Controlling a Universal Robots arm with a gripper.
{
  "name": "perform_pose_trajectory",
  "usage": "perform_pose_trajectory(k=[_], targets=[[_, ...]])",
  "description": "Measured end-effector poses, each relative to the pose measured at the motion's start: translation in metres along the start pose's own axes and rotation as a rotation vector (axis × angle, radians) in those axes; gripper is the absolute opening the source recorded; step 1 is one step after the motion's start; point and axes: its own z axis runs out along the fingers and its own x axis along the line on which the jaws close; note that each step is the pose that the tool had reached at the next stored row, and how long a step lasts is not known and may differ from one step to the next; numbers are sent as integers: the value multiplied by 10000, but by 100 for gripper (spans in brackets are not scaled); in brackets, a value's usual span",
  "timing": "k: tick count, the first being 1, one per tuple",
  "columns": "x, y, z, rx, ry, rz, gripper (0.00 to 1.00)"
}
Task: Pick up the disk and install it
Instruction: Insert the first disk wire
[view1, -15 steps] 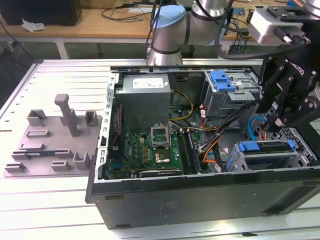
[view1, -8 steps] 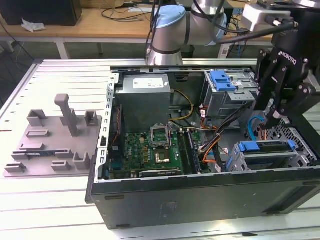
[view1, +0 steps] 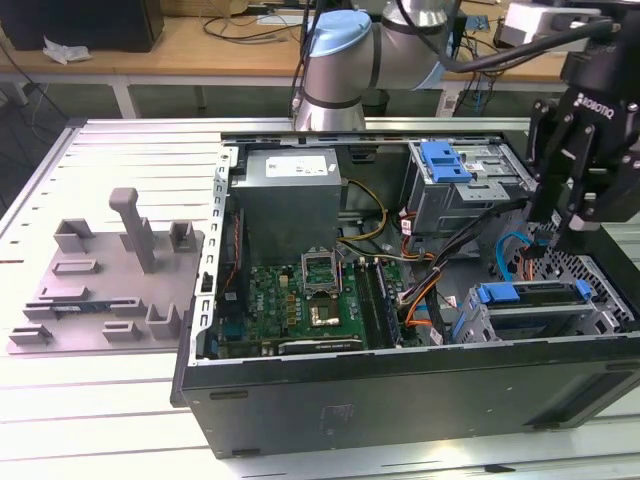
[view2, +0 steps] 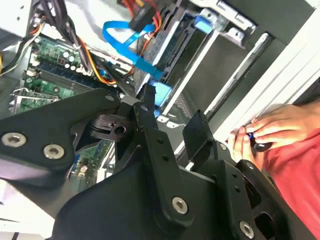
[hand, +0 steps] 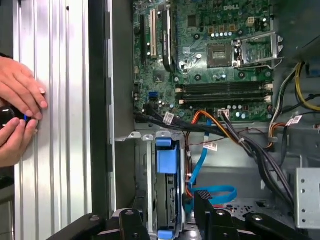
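Note:
The disk (view1: 530, 293) lies in the lower metal drive cage at the open computer case's front corner, on the exterior view's right. Its blue carrier frame faces up. My gripper (view1: 553, 232) hangs just above that cage, open, with nothing between its fingers. In the first wrist view the blue carrier (hand: 166, 155) runs down between the two black fingertips (hand: 201, 200), which stand apart on either side of it without touching. The second wrist view shows the same open gripper (view2: 172, 107) over the cage.
A loose blue data cable (hand: 210, 192) and bundled wires lie beside the cage. A blue bracket (view1: 445, 160) tops the upper drive cage. A person's hands (hand: 17, 105) rest on the ribbed table beside the case, holding a small dark object. A grey fixture (view1: 110, 270) stands on the exterior view's left.

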Motion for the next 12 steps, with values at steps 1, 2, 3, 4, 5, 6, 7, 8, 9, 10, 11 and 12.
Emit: perform_pose_trajectory(k=[1,2,3,4,5,6,7,8,9,10,11,12], targets=[[-2,-24,0,-8,32,33,50],[-7,-58,-1,-19,67,73,50],[-21,-110,-5,-27,103,85,50],[-65,-163,-15,-38,166,85,50],[-86,-183,-19,-43,194,85,50],[-126,-220,-27,-50,237,84,50],[-172,-262,-38,-59,287,82,50],[-212,-330,-47,-68,337,86,50],[-221,-373,-48,-79,350,130,50],[-224,-387,-48,-90,352,181,50],[-226,-398,-47,-104,354,240,50],[-228,-408,-46,-124,356,329,50]])
